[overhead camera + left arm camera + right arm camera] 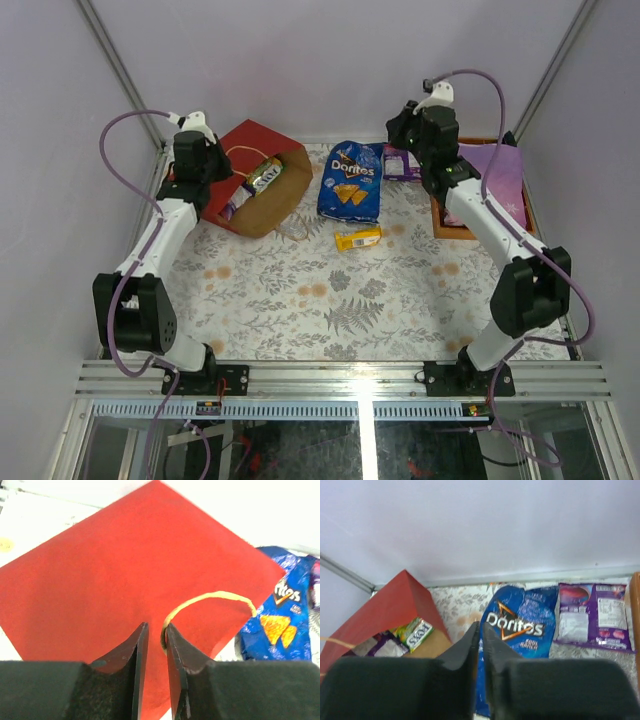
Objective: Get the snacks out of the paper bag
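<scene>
The red paper bag [243, 138] lies on its side at the back left, mouth toward the middle. A yellow-green packet [266, 173] and a purple packet [236, 199] lie in its mouth. The blue Doritos bag [351, 180], a purple packet [400, 162] and a yellow packet [358, 238] lie on the table. My left gripper [203, 178] hovers over the bag's red side [115, 570], jaws almost shut, with the cord handle [210, 596] beside one finger. My right gripper [412, 135] is shut and empty, raised above the Doritos bag [520, 630].
An orange tray [437, 215] at the back right holds a flat lilac item [500, 175]. A second tan cord handle [295, 232] lies on the flowered cloth in front of the bag's mouth. Walls close off the back and both sides.
</scene>
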